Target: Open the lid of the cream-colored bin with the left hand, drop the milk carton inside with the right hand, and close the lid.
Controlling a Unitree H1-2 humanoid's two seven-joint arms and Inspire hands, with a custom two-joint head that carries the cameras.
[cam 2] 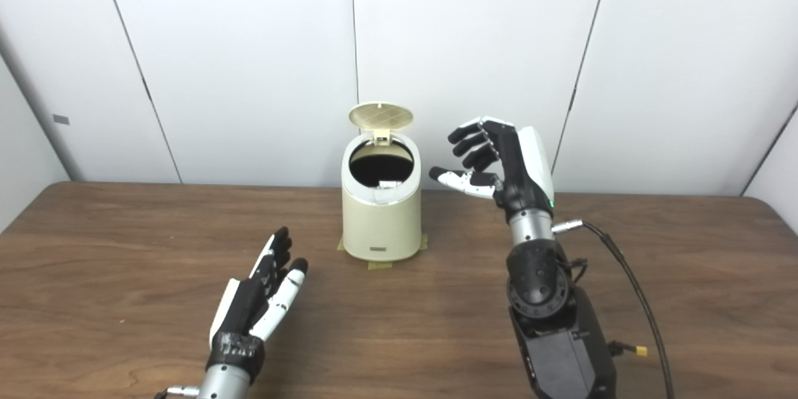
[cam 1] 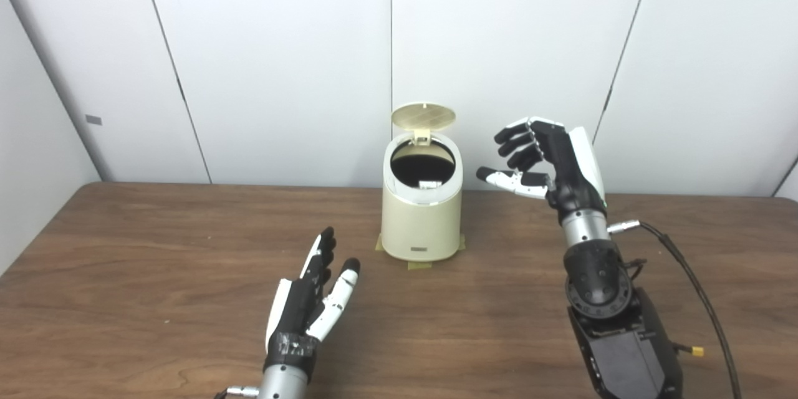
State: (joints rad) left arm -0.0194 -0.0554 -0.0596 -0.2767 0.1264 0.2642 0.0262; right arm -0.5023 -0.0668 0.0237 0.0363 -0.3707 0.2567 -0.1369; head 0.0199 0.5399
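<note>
The cream-colored bin (cam 1: 422, 224) stands upright on the table, fixed with tape at its base. Its round lid (cam 1: 423, 116) stands open at the back. The dark inside shows only a small pale patch near the front rim; no milk carton is plainly visible anywhere. My right hand (cam 1: 541, 159) is raised just right of the bin's top, open and empty, fingers curled toward the bin. My left hand (cam 1: 310, 299) is low over the table, front left of the bin, open and empty with fingers straight.
The brown wooden table (cam 1: 124, 274) reaches to the white panel wall behind the bin. A black cable (cam 1: 695, 287) runs from my right wrist down across the table's right side.
</note>
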